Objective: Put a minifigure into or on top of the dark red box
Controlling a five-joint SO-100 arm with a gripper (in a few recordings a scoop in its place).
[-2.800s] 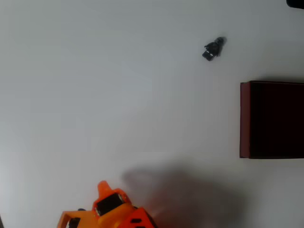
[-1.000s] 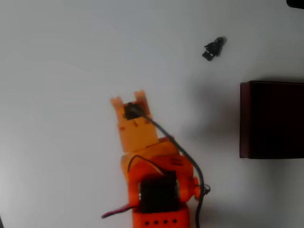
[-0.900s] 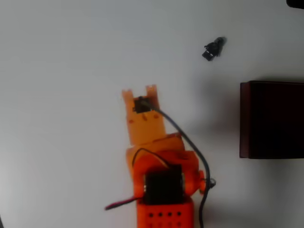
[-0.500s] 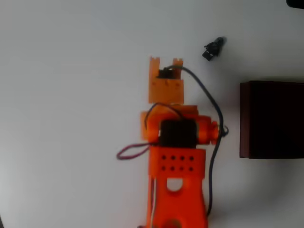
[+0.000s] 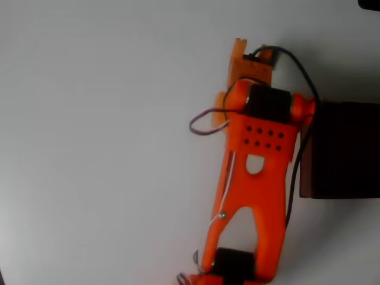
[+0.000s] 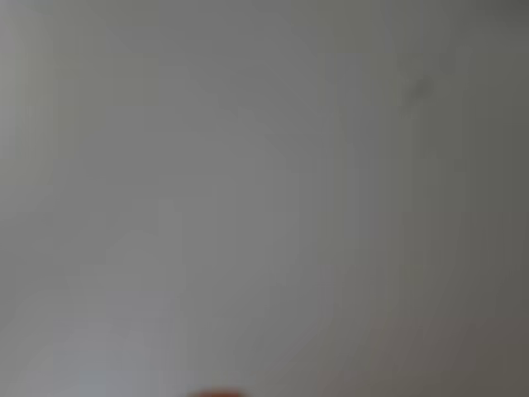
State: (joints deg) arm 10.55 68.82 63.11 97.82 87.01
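In the overhead view the orange arm [image 5: 255,172] rises from 6 o'clock at the bottom edge and stretches toward 1 o'clock, its wide forked link giving way to a perforated block and a black motor. The gripper [image 5: 252,48] sits at the far end, near the top edge; two orange prongs show there, one at the left and a shorter one at the right by a black cable, but the arm's own body covers the space between them, so I cannot tell how far the fingers are spread or whether anything sits between them. The minifigure is hidden; nothing of it can be made out under the gripper end. The dark red box [image 5: 344,148] lies at 3 o'clock, cut off by the right edge, its maroon left wall just beside the arm's black cable [image 5: 300,142] and the motor end of the wrist joint. The white table [image 5: 101,142] is bare from 7 o'clock round to 11 o'clock, with open surface to the left of the arm. A small dark shape touches the top right corner. The wrist view is a blur of pale grey surface with a sliver of orange at its bottom edge.
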